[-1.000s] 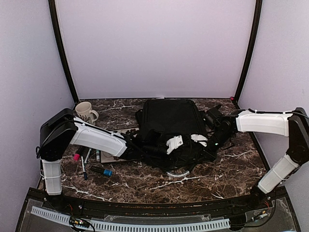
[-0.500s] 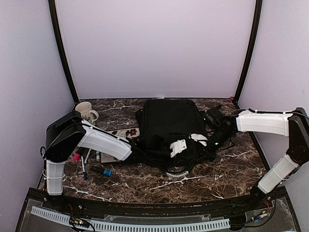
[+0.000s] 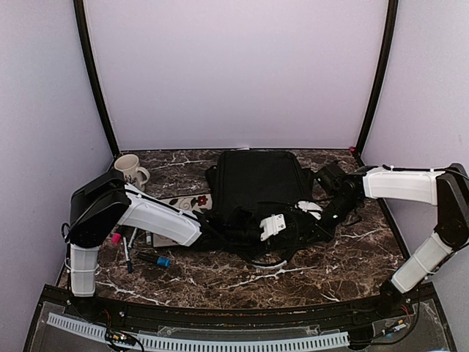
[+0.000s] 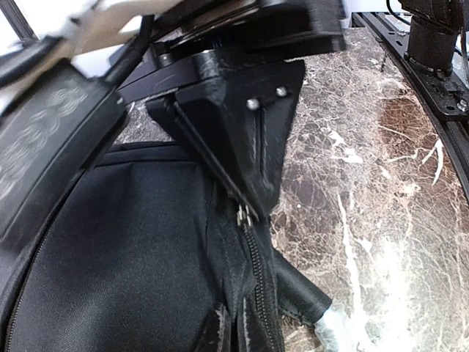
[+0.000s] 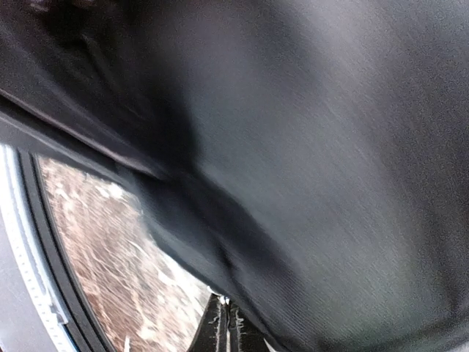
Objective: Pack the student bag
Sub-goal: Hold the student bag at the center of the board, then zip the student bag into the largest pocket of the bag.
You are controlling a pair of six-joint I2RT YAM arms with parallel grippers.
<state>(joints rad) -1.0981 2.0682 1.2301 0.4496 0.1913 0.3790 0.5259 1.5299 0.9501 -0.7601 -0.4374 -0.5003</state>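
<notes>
The student bag (image 3: 253, 183), a big black backpack, lies flat mid-table with its grey-white loop handle (image 3: 268, 262) at the near end. My left gripper (image 3: 282, 226) reaches in from the left and is shut on a fold of the bag's fabric (image 4: 146, 249) beside the zipper (image 4: 258, 282); its fingertips (image 4: 218, 334) pinch at the bottom of the left wrist view. My right gripper (image 3: 302, 214) comes from the right, shut, its tip at the metal zipper pull (image 4: 244, 216). In the right wrist view the bag (image 5: 330, 147) covers most of the picture above the closed right gripper (image 5: 228, 330).
A cream mug (image 3: 130, 169) stands at the back left. A flat patterned case (image 3: 189, 202) and several pens (image 3: 139, 246) lie left of the bag under my left arm. Dark marble table (image 3: 344, 257); walls close round the back and sides.
My left gripper has stayed nearly in place at the bag's near end and closed on the fabric. The right gripper has shifted slightly right and nearer, staying shut.
</notes>
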